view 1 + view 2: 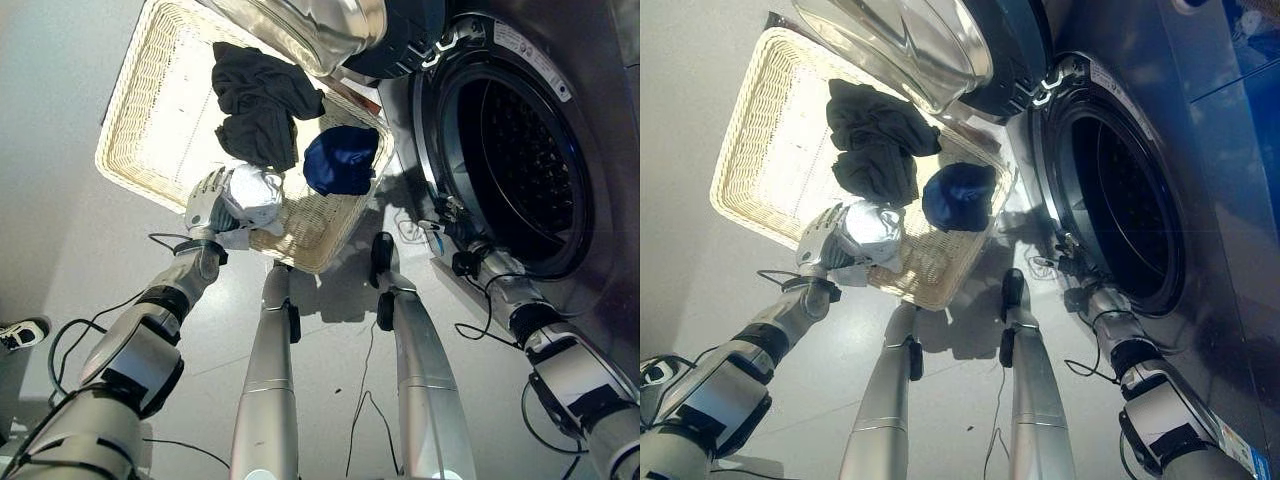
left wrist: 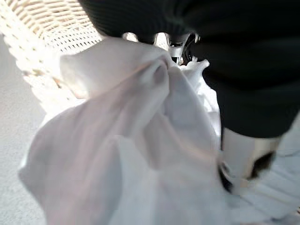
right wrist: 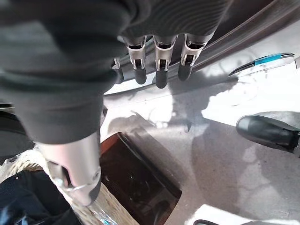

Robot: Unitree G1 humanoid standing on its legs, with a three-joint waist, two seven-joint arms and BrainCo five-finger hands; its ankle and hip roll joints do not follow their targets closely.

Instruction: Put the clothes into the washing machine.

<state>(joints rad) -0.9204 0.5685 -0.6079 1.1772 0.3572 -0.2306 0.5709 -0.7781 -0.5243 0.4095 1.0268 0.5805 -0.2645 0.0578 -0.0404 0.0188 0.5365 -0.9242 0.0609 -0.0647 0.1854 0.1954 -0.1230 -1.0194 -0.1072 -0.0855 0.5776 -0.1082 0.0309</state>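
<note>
Left hand: the left hand (image 1: 207, 205) sits at the near rim of the wicker basket (image 1: 140, 110), its fingers open against a bunched white garment (image 1: 253, 195) and starting to close.
Left wrist view: from up close, the white cloth (image 2: 117, 154) is gathered in folds right under the hand's dark cover, with the basket weave just behind it.
Right hand: the right hand (image 1: 447, 222) rests low by the bottom edge of the washing machine's door opening (image 1: 520, 160); its fingers (image 3: 161, 70) hang fairly straight and relaxed, holding nothing.
Right wrist view: the floor beside the machine, a dark brown flat panel near the basket corner and the robot's own black foot; the head views do not make the panel plain.
Other clothes: a dark grey garment (image 1: 258, 100) lies heaped in the middle of the basket; a navy blue garment (image 1: 340, 160) lies at the corner nearest the machine.
Washing machine: the round door (image 1: 330, 30) is swung open above the basket, and the drum looks dark and empty from here.
Step in hand: probably the first pick, white garment about to be gripped and not yet clear of the basket.
Next move: grip the cloth and lift it free of the rim, then carry it across to the drum mouth without letting it trail or snag on the open door.
</note>
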